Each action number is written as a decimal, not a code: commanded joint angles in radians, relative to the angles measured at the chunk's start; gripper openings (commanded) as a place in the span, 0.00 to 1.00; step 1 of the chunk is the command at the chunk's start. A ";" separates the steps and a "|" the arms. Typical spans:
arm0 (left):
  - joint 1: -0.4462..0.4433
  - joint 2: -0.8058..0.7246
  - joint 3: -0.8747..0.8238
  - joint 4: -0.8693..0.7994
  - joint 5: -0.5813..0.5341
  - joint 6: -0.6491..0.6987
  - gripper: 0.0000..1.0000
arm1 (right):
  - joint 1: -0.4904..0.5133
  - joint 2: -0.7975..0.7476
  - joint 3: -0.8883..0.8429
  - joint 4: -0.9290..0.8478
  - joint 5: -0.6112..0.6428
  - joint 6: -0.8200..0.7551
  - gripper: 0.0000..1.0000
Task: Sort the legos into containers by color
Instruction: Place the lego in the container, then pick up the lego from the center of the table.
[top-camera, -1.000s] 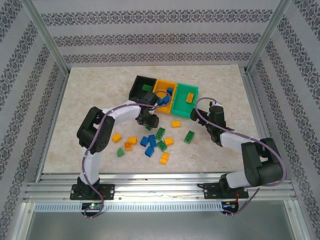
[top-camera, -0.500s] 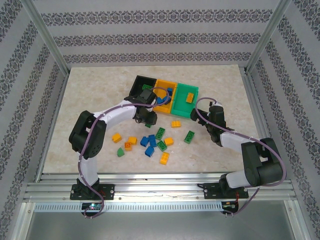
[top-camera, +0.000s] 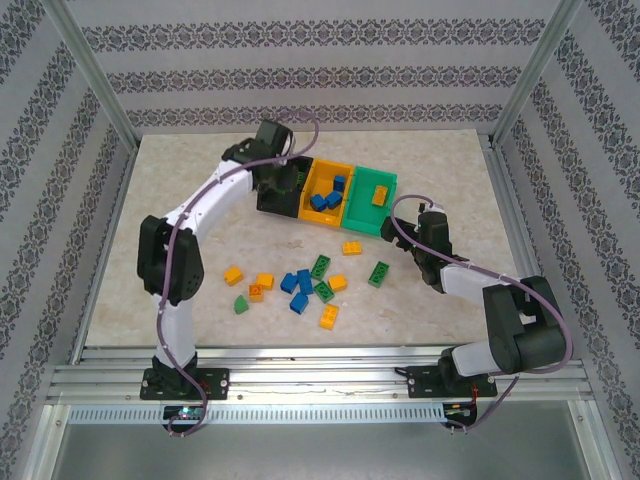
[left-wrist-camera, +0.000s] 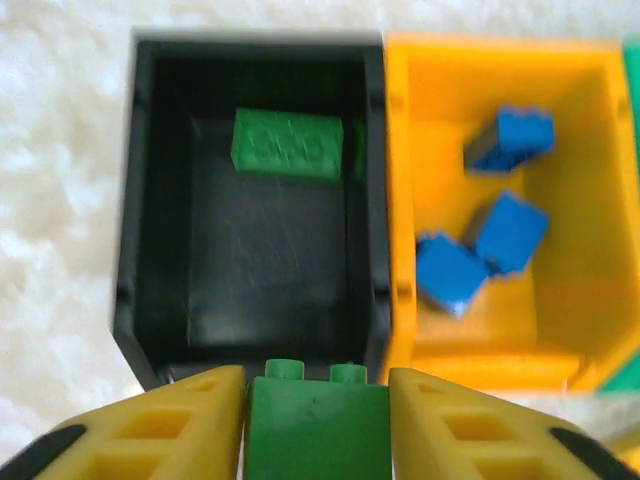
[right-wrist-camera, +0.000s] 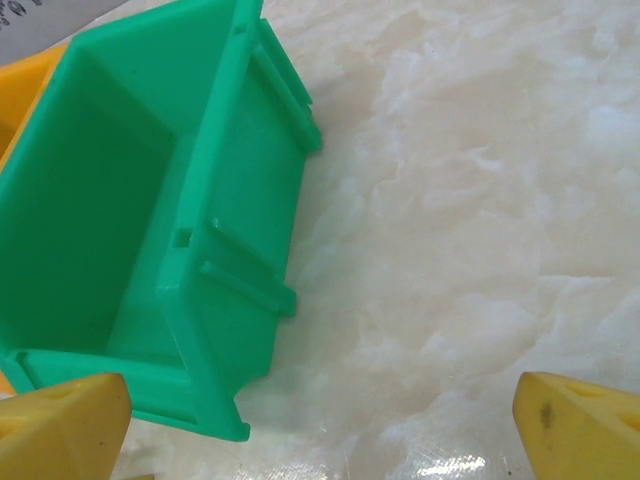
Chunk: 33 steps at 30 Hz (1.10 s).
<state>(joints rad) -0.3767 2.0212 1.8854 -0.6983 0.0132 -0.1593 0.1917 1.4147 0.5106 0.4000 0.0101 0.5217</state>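
Counter (top-camera: 180, 180): pale marble, bears three bins in a row toward the far side and loose bricks (top-camera: 300, 285) nearer the arm bases.

Left arm (top-camera: 205, 205): arches up from its base and holds the left tool (left-wrist-camera: 315, 385) over the black bin (left-wrist-camera: 150, 200). Right arm (top-camera: 465, 280): lies low and folded, puts the right tool (right-wrist-camera: 320, 430) just right of the green bin (right-wrist-camera: 240, 200).

Black bin: leftmost, touches the yellow bin (left-wrist-camera: 400, 200); contains one green brick (left-wrist-camera: 287, 145) lying flat near the far wall. Yellow bin: middle of the row, contains three blue bricks (left-wrist-camera: 510, 230), two touching and a third just beyond them. Green bin: rightmost, contains one orange brick (top-camera: 380, 195).

Left tool: hangs above the black bin's near wall, fingers (left-wrist-camera: 160, 430) pressed against both sides of the held brick (left-wrist-camera: 318, 440), a green piece with two studs facing the bin. Right tool: gapes wide, grips nothing, hovers over bare counter beside the green bin's outer wall.

Loose bricks: lie apart from the bins, mostly as a cluster of blue, green and orange between the arms. One orange and one green sit nearer the bins on the right. A few orange and a green sloped one sit off to the left.
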 joint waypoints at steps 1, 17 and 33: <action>0.016 0.129 0.171 -0.138 -0.048 0.076 0.57 | -0.013 -0.028 0.002 0.007 -0.005 0.002 0.98; -0.045 -0.139 -0.364 0.147 0.287 0.004 0.63 | -0.012 0.013 0.022 0.013 -0.013 0.012 0.98; -0.298 -0.111 -0.517 0.103 0.197 0.041 0.63 | -0.012 0.034 0.031 0.017 -0.017 0.017 0.98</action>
<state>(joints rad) -0.6605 1.8702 1.3239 -0.5465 0.2810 -0.1379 0.1917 1.4410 0.5220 0.4007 0.0090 0.5255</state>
